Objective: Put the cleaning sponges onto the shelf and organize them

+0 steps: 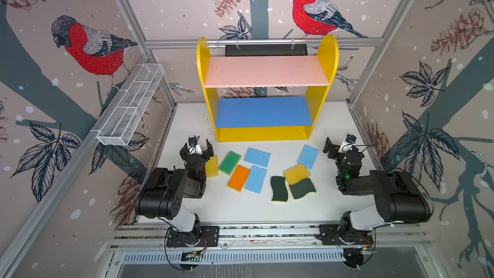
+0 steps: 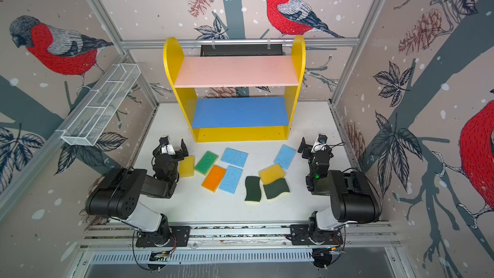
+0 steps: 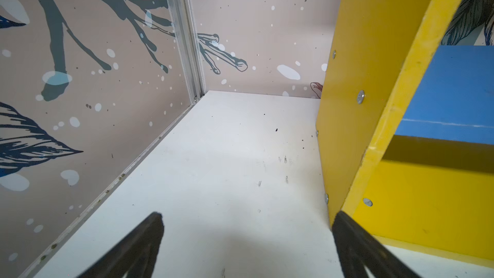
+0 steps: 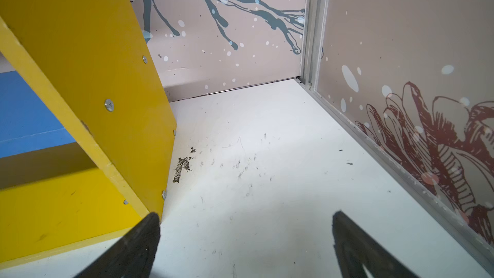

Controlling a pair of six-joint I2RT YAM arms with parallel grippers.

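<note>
On the white desk (image 1: 240, 207), nine sponges (image 1: 257, 157) lie scattered just before the bare shelf (image 1: 263, 112). The left tool (image 3: 248, 217) and right tool (image 4: 246, 217) flank its front corners, jaws apart and empty, likely poised to begin picking.

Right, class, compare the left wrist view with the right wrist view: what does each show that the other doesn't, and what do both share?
Only the left wrist view shows the dark-blue leaf print on the wall panel. Only the right wrist view shows the dark-red pinecone print and a patch of dark grit on the white tabletop beside the small yellow-sided shelf. Both show that shelf's side panel, its blue middle board, the tabletop, and an open, empty gripper: the left gripper and the right gripper.
</note>
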